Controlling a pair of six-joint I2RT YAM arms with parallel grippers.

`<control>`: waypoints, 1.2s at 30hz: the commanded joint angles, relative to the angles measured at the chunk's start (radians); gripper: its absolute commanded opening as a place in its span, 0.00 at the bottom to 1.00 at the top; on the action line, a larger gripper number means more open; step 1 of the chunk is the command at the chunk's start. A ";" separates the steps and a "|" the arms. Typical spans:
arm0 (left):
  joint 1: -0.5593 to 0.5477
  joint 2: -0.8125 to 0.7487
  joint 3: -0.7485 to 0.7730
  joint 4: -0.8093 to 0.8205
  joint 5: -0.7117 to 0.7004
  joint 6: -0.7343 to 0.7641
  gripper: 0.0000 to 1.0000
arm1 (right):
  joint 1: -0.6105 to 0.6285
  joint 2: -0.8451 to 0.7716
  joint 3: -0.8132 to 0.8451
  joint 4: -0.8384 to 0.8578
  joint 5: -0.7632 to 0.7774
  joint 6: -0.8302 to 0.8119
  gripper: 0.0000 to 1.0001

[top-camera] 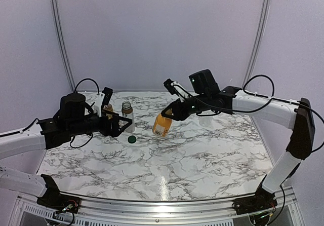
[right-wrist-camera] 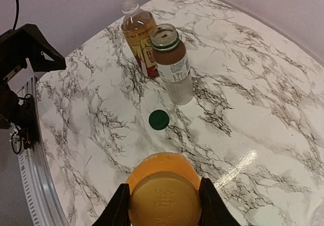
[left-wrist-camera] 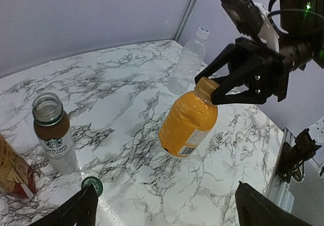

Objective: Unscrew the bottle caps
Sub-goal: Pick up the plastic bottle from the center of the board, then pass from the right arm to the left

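bottles (left-wrist-camera: pixel 188 124) (left-wrist-camera: pixel 186 64) (left-wrist-camera: pixel 54 140) (left-wrist-camera: pixel 12 173): 4 | caps screwed on (left-wrist-camera: pixel 206 86) (left-wrist-camera: pixel 202 32): 2 | caps lying loose (right-wrist-camera: pixel 158 119) (right-wrist-camera: pixel 125 85): 2 | robot arms (top-camera: pixel 263 107) (top-camera: pixel 20 142): 2

Landmark: orange juice bottle (top-camera: pixel 162 124).
- Above: blocked; right gripper (left-wrist-camera: pixel 208 88) clamps the orange cap (right-wrist-camera: pixel 164 200).
- Left: green cap (top-camera: pixel 132 139), short open bottle (top-camera: pixel 127 115), tea bottle (top-camera: pixel 107 109).
- Behind: tall clear bottle (left-wrist-camera: pixel 188 61).
- Near side: open marble tabletop (top-camera: pixel 202 160).
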 commanded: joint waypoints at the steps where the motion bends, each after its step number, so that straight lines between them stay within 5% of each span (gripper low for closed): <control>1: -0.067 0.056 0.104 -0.008 -0.048 0.126 0.97 | 0.019 -0.043 0.069 -0.016 -0.132 0.099 0.00; 15: -0.174 0.245 0.289 -0.092 -0.007 0.309 0.91 | 0.064 -0.075 0.120 0.010 -0.233 0.187 0.00; 23: -0.189 0.289 0.305 -0.106 0.021 0.359 0.91 | 0.063 -0.077 0.118 0.039 -0.290 0.193 0.00; 36: -0.192 0.303 0.296 -0.089 0.024 0.352 0.76 | 0.062 -0.085 0.091 0.083 -0.338 0.214 0.00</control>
